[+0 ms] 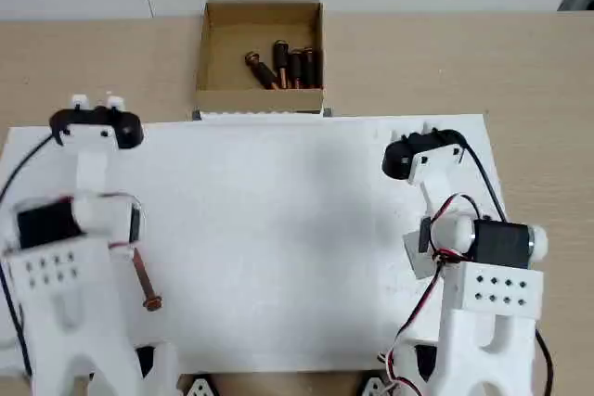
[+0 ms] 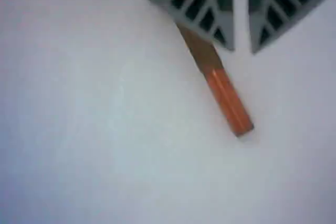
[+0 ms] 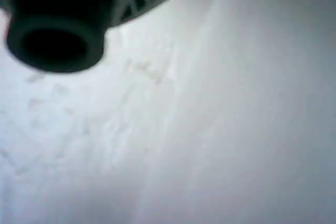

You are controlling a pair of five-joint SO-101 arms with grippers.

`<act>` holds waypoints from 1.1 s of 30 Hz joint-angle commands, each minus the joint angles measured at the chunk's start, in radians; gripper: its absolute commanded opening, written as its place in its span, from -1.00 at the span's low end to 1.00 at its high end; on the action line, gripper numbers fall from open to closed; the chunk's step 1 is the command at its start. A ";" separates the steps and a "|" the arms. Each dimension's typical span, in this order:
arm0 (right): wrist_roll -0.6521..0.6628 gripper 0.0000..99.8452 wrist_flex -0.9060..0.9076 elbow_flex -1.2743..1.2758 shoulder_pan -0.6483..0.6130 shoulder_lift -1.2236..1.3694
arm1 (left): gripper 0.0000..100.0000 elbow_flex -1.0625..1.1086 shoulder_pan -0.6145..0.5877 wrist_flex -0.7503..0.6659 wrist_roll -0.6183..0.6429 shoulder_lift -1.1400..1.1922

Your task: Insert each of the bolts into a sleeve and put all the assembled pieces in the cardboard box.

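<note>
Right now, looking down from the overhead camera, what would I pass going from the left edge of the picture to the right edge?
left arm → bolt lying on the white sheet → cardboard box with assembled pieces inside → right arm

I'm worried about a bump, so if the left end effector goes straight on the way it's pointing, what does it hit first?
Likely the bolt, which lies on the white sheet with one end under the left end effector; depth is unclear.
</note>
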 commanded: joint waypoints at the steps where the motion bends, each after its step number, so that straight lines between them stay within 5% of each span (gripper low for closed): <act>1: 0.011 -0.99 -0.018 -0.005 0.005 -0.031 | -0.99 -0.107 -0.005 0.054 -0.003 0.129; 25: 0.011 -0.99 -0.081 0.035 0.005 -0.044 | -0.83 -0.099 -0.005 0.046 -0.089 0.555; 33: 0.011 -0.99 -0.081 0.035 0.005 -0.044 | -0.77 -0.101 -0.103 0.038 -0.133 0.611</act>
